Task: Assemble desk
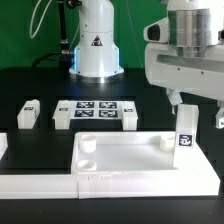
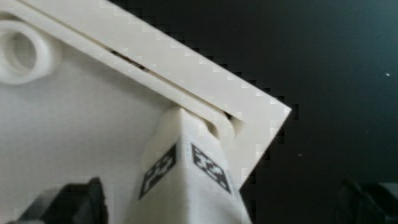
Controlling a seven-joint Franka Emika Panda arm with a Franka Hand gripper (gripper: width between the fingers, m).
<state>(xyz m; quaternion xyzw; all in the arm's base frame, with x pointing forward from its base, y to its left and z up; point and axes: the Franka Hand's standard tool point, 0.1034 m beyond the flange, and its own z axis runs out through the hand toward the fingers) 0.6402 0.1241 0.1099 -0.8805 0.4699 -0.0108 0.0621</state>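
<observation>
The pincer [image 1: 196,108] is hanging with its jaws spread apart, gripping nothing. Directly beneath it an upright leg [image 1: 186,131] is standing in a corner of the desk top [image 1: 125,160], which is lying on the surface [image 1: 30,85] and stretching away toward the exterior view's left. I am judging one leg placed, though not whether it is seated fully. A round socket [image 2: 18,50] is showing empty, and a loose leg [image 1: 27,113] is lying far from the pincer, to the exterior view's left of the marker board [image 1: 95,113], so most fitting is waiting.
</observation>
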